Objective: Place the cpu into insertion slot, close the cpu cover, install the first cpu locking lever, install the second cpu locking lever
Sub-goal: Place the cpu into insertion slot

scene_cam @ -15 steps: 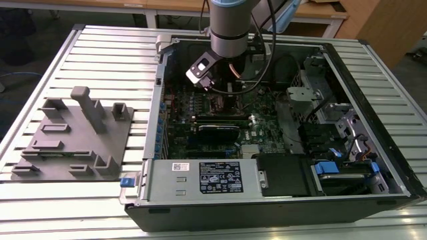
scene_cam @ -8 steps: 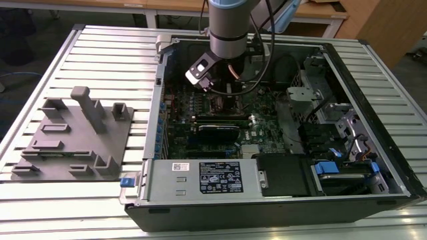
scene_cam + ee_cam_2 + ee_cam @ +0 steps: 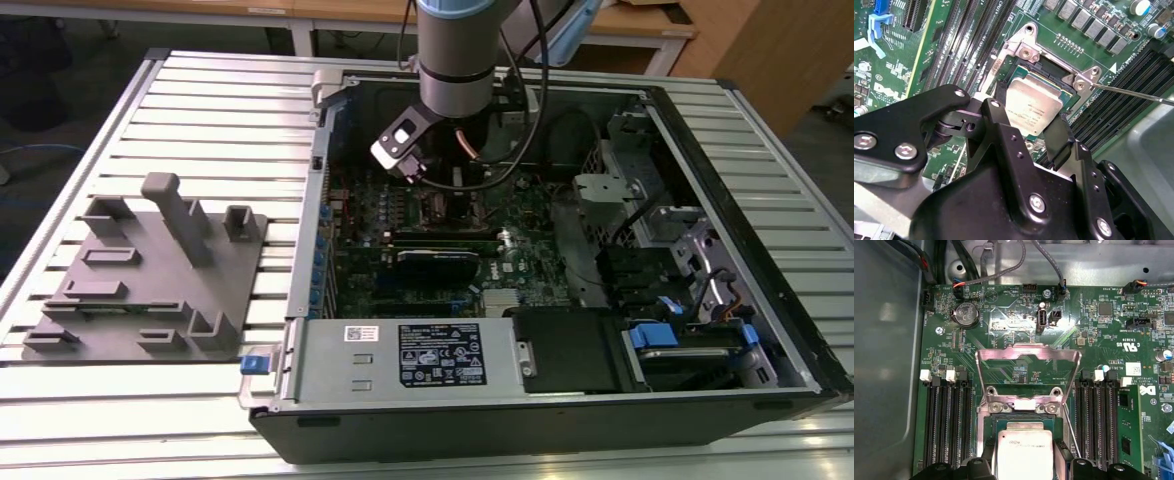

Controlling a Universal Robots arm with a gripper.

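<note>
Cpu [image 3: 1025, 456] clamped in gripper [image 3: 1029, 116], held at insertion slot [image 3: 1051, 64]; full seating not confirmed. Cpu cover [image 3: 1024, 403] raised open. Cover closing and both locking levers judged outstanding.

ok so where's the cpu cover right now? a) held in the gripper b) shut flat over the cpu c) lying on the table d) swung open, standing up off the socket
d: in the first wrist view the cpu cover stands tipped up on its hinge, leaving the cpu uncovered.
</note>
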